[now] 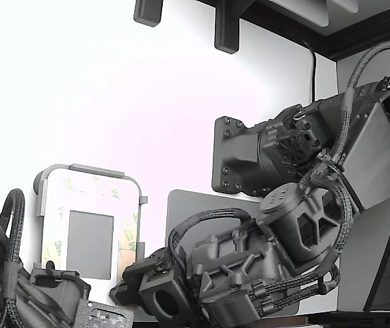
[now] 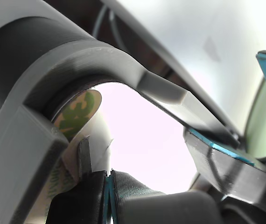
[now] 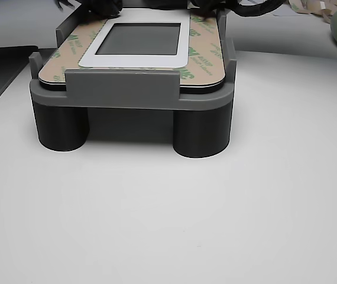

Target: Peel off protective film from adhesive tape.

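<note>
The gripper [image 2: 108, 179] has its jaws pinched on a curled-up corner of the protective film [image 2: 79, 112] at the white panel [image 3: 134, 36] in its grey holder [image 3: 121, 89], and a fast pull might rip the film.

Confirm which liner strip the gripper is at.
The protective film on the panel's edge at the exterior view's right, beside the gripper. Its end curls up at the jaws in the wrist view; the other strips lie flat.
</note>
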{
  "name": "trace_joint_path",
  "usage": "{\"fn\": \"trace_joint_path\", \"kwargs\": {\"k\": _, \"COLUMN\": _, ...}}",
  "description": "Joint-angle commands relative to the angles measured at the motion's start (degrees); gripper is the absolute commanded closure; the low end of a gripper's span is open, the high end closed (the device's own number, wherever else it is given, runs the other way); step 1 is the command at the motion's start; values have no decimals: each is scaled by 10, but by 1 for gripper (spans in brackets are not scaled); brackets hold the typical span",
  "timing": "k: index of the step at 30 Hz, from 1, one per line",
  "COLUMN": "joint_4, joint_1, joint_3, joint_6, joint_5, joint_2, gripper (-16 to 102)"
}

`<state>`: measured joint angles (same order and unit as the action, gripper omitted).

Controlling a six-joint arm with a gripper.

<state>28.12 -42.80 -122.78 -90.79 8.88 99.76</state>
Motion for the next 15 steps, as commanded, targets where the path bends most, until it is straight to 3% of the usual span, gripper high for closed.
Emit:
{"fn": "trace_joint_path", "kwargs": {"k": 1, "joint_4": -1, "joint_1": 11, "joint_3": 6, "joint_6": -2, "joint_5": -3, "joint_2": 11, "gripper": 96}}
{"fn": "trace_joint_path", "kwargs": {"k": 15, "joint_4": -4, "joint_1": 18, "joint_3": -2, "joint_6": -1, "joint_5": -5, "joint_2": 11, "gripper": 96}}
